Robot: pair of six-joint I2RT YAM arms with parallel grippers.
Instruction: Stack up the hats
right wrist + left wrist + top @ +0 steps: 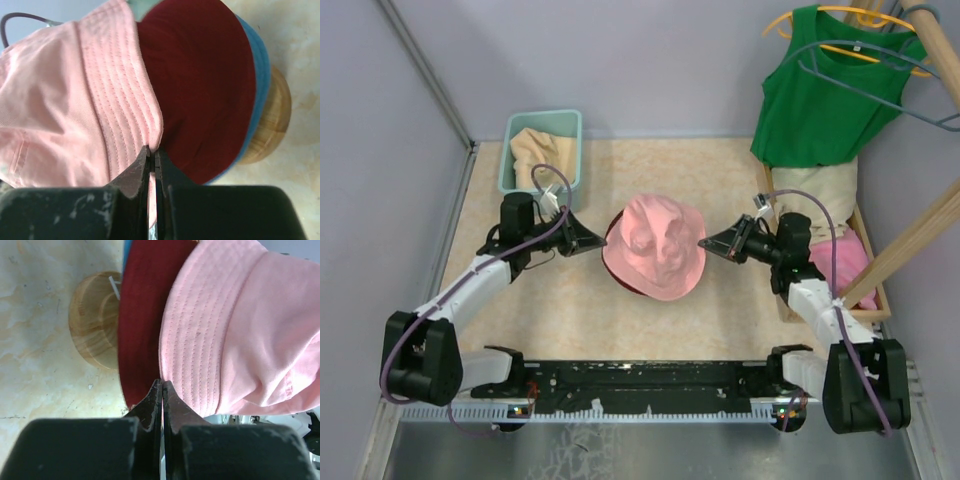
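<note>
Surroundings: lilac walls (620, 60) enclose a beige mottled tabletop (520, 320).
Stack: pink hat (657, 245) sits at the middle of the tabletop, crown up and dented, on top of the others.
Beneath it: dark red hat (142, 315) lies directly under the pink brim, and the blue hat (260, 75) shows only as a thin rim below that.
Support: a round wooden stand (92, 325) carries the three hats.
Left hand (600, 243): fingers pressed together, tips at the pink brim's left edge where it meets the dark red brim; whether any fabric is caught between them cannot be told.
Right hand (705, 243): clamped on the right edge of the pink brim, which runs in between the fingertips.
Rear left: teal basket (510, 150) holds crumpled beige cloth (535, 150), its shape unclear.
Rear right: green tank top (820, 100) hangs on a hanger, well apart from the stack.
</note>
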